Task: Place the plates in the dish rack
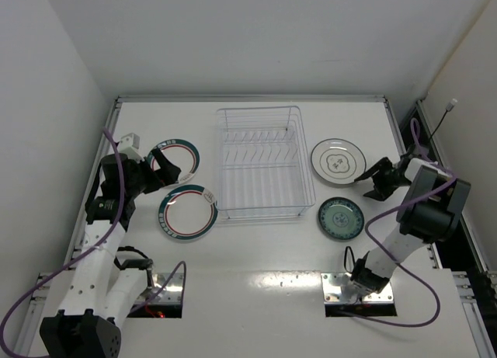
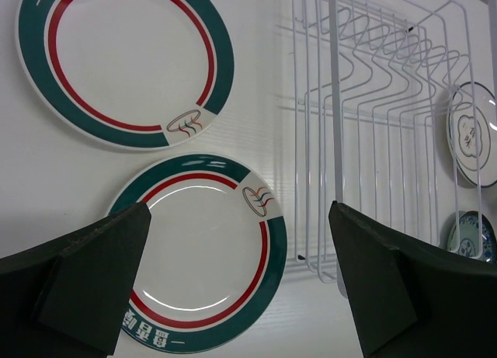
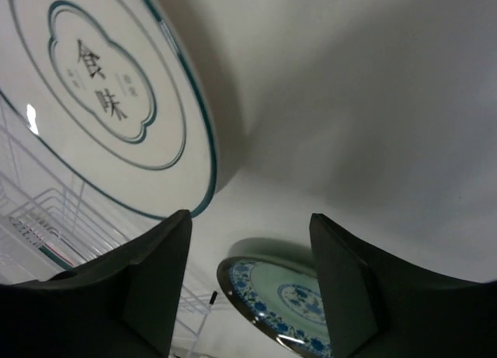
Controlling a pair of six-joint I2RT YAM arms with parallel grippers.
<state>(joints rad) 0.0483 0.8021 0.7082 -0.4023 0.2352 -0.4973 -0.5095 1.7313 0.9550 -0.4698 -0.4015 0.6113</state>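
Observation:
The clear dish rack (image 1: pixel 260 162) stands empty at the table's middle. Left of it lie two white plates with green rims, one farther (image 1: pixel 191 153) and one nearer (image 1: pixel 187 212). My left gripper (image 1: pixel 172 168) is open and empty above the farther plate, partly hiding it. The left wrist view shows both plates (image 2: pixel 124 63) (image 2: pixel 202 253) flat below my open left gripper (image 2: pixel 239 218). Right of the rack lie the pale plate (image 1: pixel 338 158) and the teal patterned plate (image 1: pixel 340 217). My right gripper (image 1: pixel 372 179) is open and empty, just right of the pale plate (image 3: pixel 101 102), with the teal plate (image 3: pixel 287 296) ahead.
The rack's wire tines (image 2: pixel 380 125) fill the right of the left wrist view. White walls close in the table on the left, back and right. A dark rail with cables (image 1: pixel 435 125) runs along the right edge.

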